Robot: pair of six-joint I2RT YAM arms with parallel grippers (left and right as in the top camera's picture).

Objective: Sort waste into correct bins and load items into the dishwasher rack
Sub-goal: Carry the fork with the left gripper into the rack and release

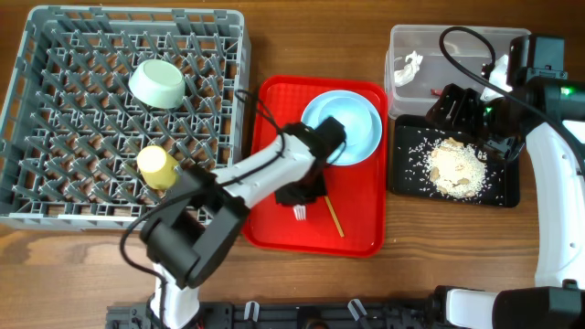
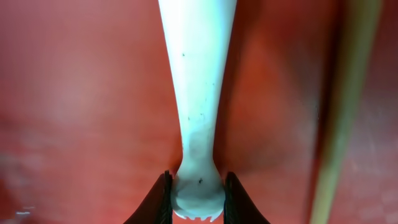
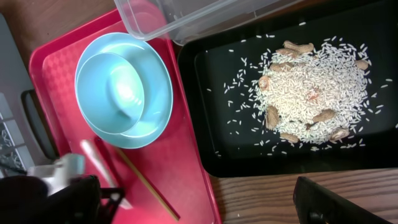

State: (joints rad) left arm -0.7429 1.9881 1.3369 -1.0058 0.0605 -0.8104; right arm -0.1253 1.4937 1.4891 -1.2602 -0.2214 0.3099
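- Left end effector [image 2: 198,196] is nearly closed, its two black fingers [image 2: 158,199] pressing either side of the tine end of a white fork [image 2: 196,74] low over a red tray [image 2: 74,93].
- Just beside it on its right lies a thin chopstick [image 1: 334,217].
- Ahead of it, on the same tray, a blue bowl [image 1: 340,128] sits in a blue plate [image 3: 158,112].
- Well to its left, the grey rack [image 1: 55,183] holds a green cup [image 1: 157,82] and a yellow cup [image 1: 157,166].
- Right end effector [image 1: 462,114] is wide open and holds nothing.
- Below it, a black tray [image 3: 205,124] holds a heap of rice [image 3: 311,87].
- Just beyond it, a clear tub [image 1: 407,46] contains a white tissue [image 1: 409,66].
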